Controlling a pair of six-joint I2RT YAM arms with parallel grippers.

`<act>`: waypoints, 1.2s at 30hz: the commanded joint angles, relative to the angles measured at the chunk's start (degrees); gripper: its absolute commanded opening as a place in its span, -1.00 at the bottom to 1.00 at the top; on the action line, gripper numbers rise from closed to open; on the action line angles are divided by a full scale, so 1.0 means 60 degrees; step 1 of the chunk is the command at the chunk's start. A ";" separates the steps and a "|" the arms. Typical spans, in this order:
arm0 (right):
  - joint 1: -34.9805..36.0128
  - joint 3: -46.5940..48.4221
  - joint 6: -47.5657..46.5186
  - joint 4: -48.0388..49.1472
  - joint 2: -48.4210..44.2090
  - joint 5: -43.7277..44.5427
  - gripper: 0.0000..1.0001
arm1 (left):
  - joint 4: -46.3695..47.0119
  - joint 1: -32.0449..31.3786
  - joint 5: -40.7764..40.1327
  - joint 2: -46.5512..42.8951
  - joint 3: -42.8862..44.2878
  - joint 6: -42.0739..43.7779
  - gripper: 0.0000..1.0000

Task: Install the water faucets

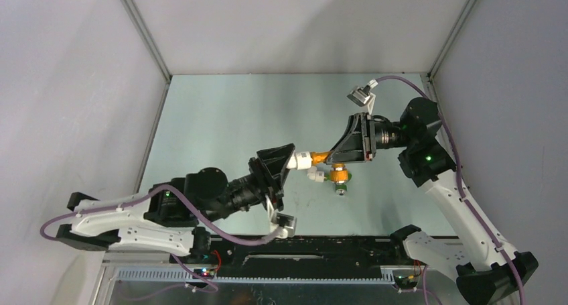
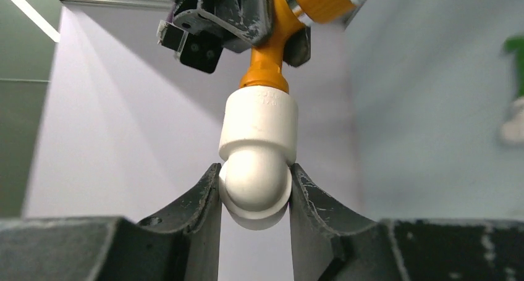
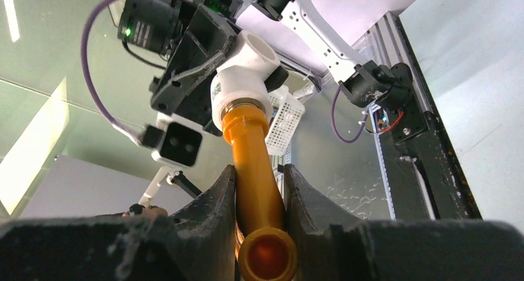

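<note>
My left gripper [image 1: 289, 159] is shut on a white elbow fitting [image 1: 303, 160], seen close in the left wrist view [image 2: 256, 170]. The orange faucet [image 1: 320, 157] sticks out of that fitting's end [image 2: 270, 65]. My right gripper [image 1: 348, 149] is shut on the orange faucet's curved spout [image 3: 256, 182], and the fitting [image 3: 244, 77] shows at its far end. Both are held above the table. The green faucet [image 1: 339, 176] lies on the table below them, joined to a second white elbow fitting [image 1: 316, 176].
The pale green table [image 1: 221, 124] is walled by grey panels at the left, back and right. A black rail [image 1: 315, 248] runs along the near edge between the arm bases. A white mesh basket [image 3: 285, 120] shows in the right wrist view.
</note>
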 commanded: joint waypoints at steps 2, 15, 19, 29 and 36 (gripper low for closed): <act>-0.0128 0.0158 0.0321 -0.0414 0.0184 0.0517 -1.00 | 0.0498 -0.0607 -0.2322 0.0457 0.0276 0.3620 -1.00; -0.0921 0.0154 -0.0608 -0.1230 -0.0425 0.0710 -1.00 | 0.0746 -0.0754 -0.2146 -0.0607 -0.0209 -0.1496 0.99; -0.1188 0.0158 -0.1388 -0.2011 -0.0533 0.0705 -1.00 | 0.0890 -0.0674 -0.2251 -0.1021 -0.0251 -0.6264 0.99; -0.1381 0.0158 -0.2597 -0.3044 -0.0699 0.0825 -1.00 | 0.0294 0.2278 -0.1098 -0.1190 -0.0332 -1.8302 0.99; -0.1379 0.0166 -0.2521 -0.2903 -0.0653 0.0784 -1.00 | 0.1767 0.5493 0.3008 -0.1390 -0.1763 -2.3950 0.97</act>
